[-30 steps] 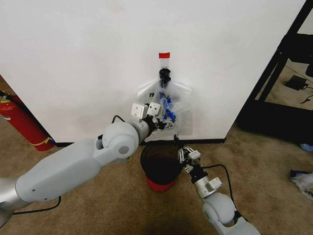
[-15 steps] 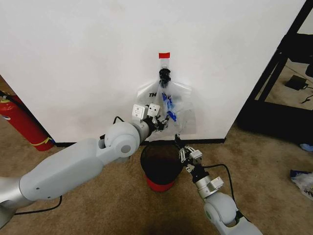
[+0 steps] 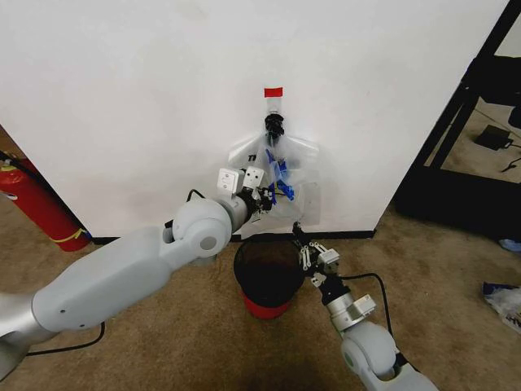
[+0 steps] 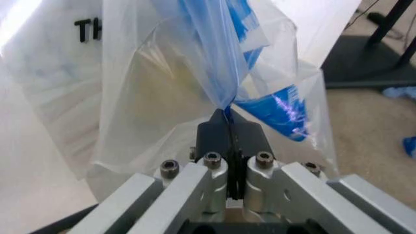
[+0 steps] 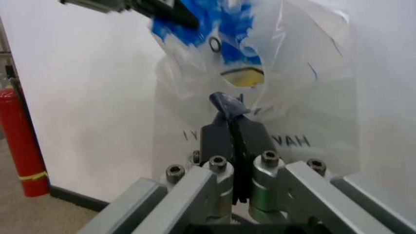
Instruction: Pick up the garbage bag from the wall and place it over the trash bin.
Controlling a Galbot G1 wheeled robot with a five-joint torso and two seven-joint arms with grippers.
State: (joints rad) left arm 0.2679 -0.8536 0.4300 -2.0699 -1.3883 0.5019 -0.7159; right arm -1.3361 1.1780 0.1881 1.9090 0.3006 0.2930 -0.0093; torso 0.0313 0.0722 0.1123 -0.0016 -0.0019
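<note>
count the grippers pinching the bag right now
2. The left gripper is shut on the garbage bag near its blue patches, beside the wall; the right gripper pinches its lower edge above the trash bin.

The thin translucent white plastic garbage bag (image 3: 286, 183) carried blue patches, black lettering and a yellow print. The plain white wall (image 3: 146, 98) had a black baseboard, a black hook (image 3: 273, 125) and, at 12 o'clock from it, a small red tape strip (image 3: 273, 91). The round black wire-mesh trash bin (image 3: 267, 273) had a red base.
</note>
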